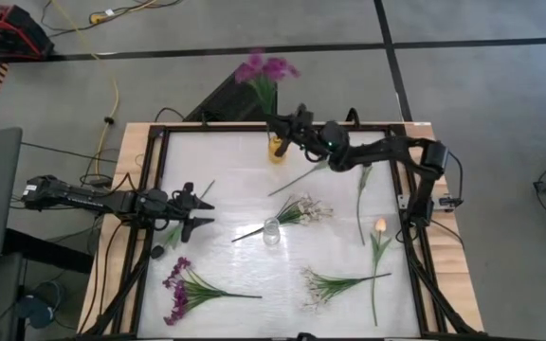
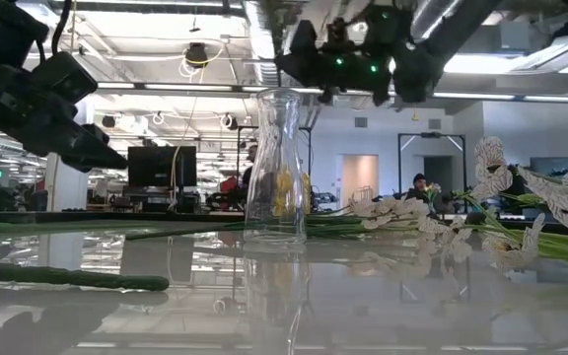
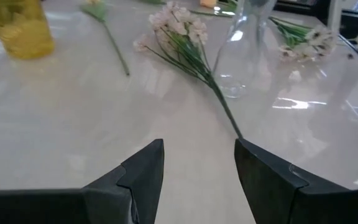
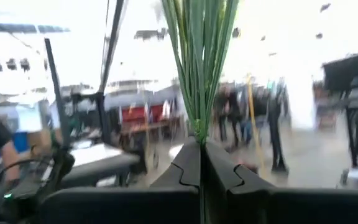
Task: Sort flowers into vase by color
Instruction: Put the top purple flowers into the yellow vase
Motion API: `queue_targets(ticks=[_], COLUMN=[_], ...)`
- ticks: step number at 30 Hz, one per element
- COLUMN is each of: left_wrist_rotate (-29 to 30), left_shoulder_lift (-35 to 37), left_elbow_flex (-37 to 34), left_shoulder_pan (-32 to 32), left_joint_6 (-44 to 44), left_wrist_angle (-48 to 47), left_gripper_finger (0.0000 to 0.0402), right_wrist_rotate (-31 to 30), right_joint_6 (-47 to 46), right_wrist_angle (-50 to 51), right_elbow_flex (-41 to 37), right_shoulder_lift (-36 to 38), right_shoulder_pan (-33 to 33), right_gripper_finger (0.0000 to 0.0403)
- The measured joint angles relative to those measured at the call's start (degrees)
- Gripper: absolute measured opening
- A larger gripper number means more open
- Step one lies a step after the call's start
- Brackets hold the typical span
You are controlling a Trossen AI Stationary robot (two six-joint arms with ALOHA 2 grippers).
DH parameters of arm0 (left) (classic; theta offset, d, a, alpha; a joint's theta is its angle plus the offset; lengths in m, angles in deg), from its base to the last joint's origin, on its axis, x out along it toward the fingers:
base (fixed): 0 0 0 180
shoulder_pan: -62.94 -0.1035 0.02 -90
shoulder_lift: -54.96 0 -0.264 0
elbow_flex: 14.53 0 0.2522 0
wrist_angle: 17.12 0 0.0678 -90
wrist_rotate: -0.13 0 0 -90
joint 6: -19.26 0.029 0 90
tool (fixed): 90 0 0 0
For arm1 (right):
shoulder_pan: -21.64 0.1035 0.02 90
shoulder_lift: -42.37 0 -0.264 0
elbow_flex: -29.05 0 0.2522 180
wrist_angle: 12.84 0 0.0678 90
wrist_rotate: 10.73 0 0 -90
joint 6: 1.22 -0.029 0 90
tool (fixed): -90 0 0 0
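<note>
Two risks we note: the right gripper [image 1: 285,126], clamped on a purple spray [image 1: 265,72] at top centre above the yellow vase [image 1: 278,149], could miss its mouth or tip it. Left gripper [image 1: 200,211] waits part open at mid-left. Remaining flowers [image 1: 303,210] lie across the glossy white table [image 1: 235,170]; grey floor surrounds it.

My overhead camera looks straight down on the table [image 1: 254,161]; my low one sits at tabletop height, close to the clear vase [image 2: 275,168], facing the room. Both show that vase.

Black jointed arms [image 1: 83,197], green lights
</note>
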State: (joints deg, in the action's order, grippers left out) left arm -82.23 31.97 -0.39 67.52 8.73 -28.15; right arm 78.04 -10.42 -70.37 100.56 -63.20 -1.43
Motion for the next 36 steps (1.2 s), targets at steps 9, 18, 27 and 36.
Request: queue_targets(ticks=[9,18,27,36], left_wrist_rotate=[1.7,2.6,3.7,3.7], left_shoulder_lift=[0.0,0.0,0.0,0.0], left_elbow_flex=[0.0,0.0,0.0,0.0], left_shoulder_pan=[0.0,0.0,0.0,0.0], left_joint_6=[0.1,0.4,0.9,0.9], left_wrist_angle=[0.2,0.4,0.6,0.6], left_gripper_finger=[0.0185,0.0185,0.0185,0.0185], right_wrist_rotate=[-0.6,-1.1,-3.3,-5.7], right_joint_6=[1.2,3.0,4.3,6.1], right_wrist_angle=[-0.5,3.8,4.3,5.1], right_elbow_flex=[-1.5,-1.5,-1.5,-1.5], right_shoulder_lift=[-2.5,-2.5,-2.5,-2.5], right_shoulder_pan=[-4.5,-4.0,-3.1,-2.4], right_gripper_finger=[0.0025,0.0025,0.0025,0.0025])
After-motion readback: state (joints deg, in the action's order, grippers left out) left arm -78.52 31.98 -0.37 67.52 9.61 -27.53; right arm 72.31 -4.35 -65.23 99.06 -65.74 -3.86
